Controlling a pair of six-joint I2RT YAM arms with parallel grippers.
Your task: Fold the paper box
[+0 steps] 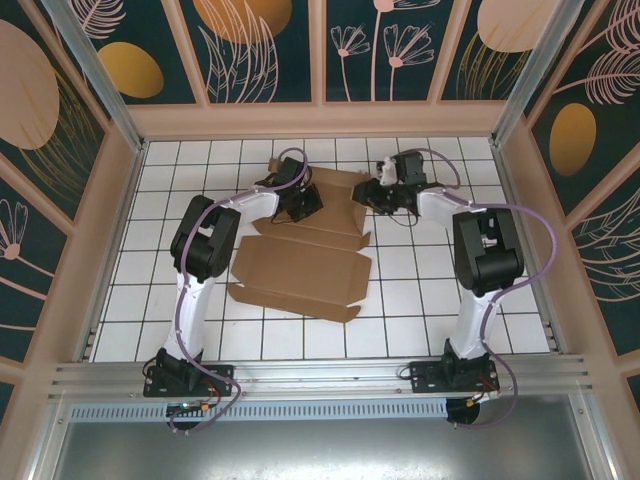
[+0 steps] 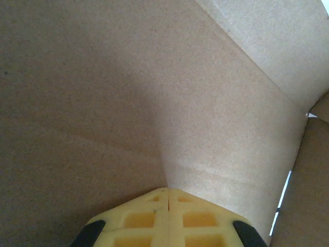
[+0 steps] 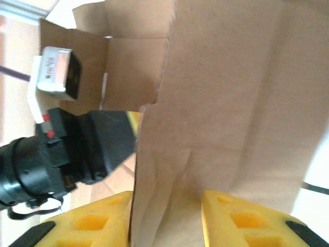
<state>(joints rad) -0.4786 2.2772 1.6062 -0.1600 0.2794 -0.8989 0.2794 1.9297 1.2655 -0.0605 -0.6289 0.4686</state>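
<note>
Paper box (image 1: 300, 275) lies mid-way across the tiled table (image 1: 420, 310), long axis front to back, far flaps raised, and the left wrist view shows the left gripper (image 2: 167, 191) pressed together against cardboard, while the right wrist view shows the right gripper (image 3: 167, 200) straddling a flap, clamped or not I cannot tell.

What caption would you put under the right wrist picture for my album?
Right claw astride a flap of the box, left arm close by.
</note>
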